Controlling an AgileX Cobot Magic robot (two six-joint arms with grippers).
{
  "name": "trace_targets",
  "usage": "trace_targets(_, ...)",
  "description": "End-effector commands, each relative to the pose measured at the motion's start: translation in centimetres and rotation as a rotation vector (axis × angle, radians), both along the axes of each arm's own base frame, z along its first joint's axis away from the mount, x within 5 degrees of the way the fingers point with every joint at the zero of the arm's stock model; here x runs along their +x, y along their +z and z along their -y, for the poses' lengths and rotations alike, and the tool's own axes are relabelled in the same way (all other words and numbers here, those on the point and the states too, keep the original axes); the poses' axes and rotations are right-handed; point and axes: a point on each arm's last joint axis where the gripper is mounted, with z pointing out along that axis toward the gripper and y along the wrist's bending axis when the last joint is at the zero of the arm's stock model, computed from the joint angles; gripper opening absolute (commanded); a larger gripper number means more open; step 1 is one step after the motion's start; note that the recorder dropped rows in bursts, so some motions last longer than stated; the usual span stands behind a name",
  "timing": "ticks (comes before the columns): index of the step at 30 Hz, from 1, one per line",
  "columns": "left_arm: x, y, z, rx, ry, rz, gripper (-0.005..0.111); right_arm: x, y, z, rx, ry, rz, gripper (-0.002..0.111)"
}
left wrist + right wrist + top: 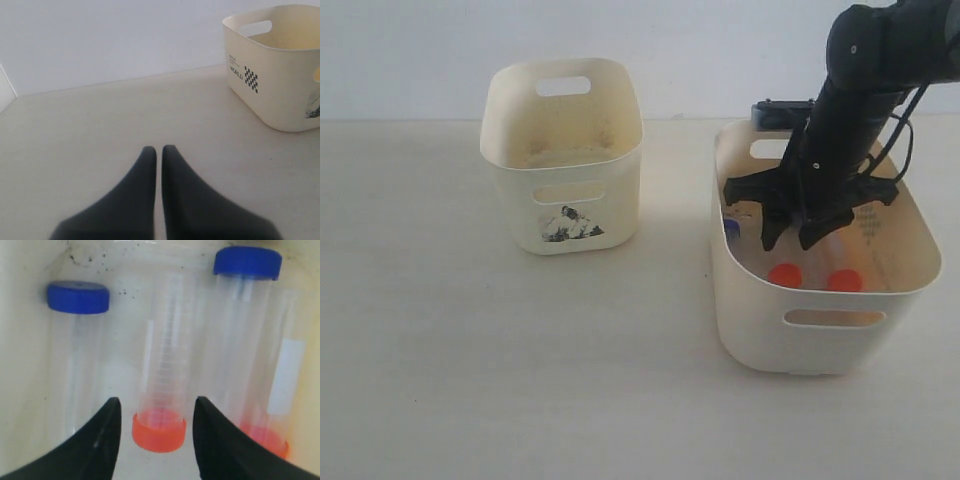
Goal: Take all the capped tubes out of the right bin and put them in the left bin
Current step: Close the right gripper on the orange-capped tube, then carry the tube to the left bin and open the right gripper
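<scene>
Four capped tubes (75, 355) lie in the right bin (820, 340), where the right fingers (102, 435), spread on both sides of one orange-capped tube (162, 370), should lower straight before closing, while the left fingers (142, 185) are pressed together.

- The left bin (620, 190), upper left of the exterior view: cream plastic, smooth, with a soft sheen and a dark print on its front.
- The right bin (760, 320): the same smooth cream plastic; dark specks fleck its inner wall.
- The capped tubes (162, 365): clear, glossy plastic; their caps are opaque blue or orange-red plastic.
- A white label (285, 375) on one tube: matt.
- Right gripper (156, 407) and left gripper (159, 149): black, matt, smooth fingers.
- Table (470, 380): pale, matt, even.
</scene>
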Motion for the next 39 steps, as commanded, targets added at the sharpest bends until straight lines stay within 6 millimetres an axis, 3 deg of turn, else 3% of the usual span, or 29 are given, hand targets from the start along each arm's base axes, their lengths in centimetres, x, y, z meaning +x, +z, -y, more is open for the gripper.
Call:
trace_targets(1,0.0,0.2,0.0,-0.013,0.002,0.015,0.004,0.0,-1.9,-0.2,-0.04,0.022,-0.051,0.043)
trace_targets(7,0.0,0.2,0.0,-0.013,0.002,0.015,0.004,0.0,-5.3,-0.4,-0.037,-0.036,-0.151,0.042)
trace_targets(10,0.0,0.2,0.0,-0.013,0.002,0.015,0.004,-0.1,-5.8,-0.4,-0.041,-0.036,-0.181,0.021)
trace_targets(11,0.0,0.2,0.0,-0.013,0.002,0.015,0.004,-0.2,-5.6,-0.4,-0.041,-0.035,-0.185,0.006)
trace_targets(12,0.0,0.2,0.0,-0.013,0.002,0.015,0.004,-0.3,-5.4,-0.4,-0.041,-0.035,-0.184,0.0)
trace_targets(14,0.0,0.2,0.0,-0.013,0.002,0.015,0.004,-0.3,-4.5,-0.4,-0.04,-0.01,-0.161,0.0)
trace_targets(19,0.0,0.2,0.0,-0.013,0.002,0.015,0.004,-0.7,-0.3,-0.3,-0.024,-0.001,-0.091,0.0)
trace_targets(27,0.0,0.2,0.0,-0.013,0.002,0.015,0.004,-2.9,11.7,0.0,0.023,0.074,0.104,0.0)
trace_targets(32,0.0,0.2,0.0,-0.013,0.002,0.015,0.004,-3.8,17.9,-2.1,0.298,0.22,0.409,0.0)
trace_targets(35,0.0,0.2,0.0,-0.013,0.002,0.015,0.004,-3.8,20.1,-4.6,0.593,0.382,0.586,0.0)
trace_targets(39,0.0,0.2,0.0,-0.013,0.002,0.015,0.004,-3.0,20.0,-8.1,0.785,0.527,0.722,0.0)
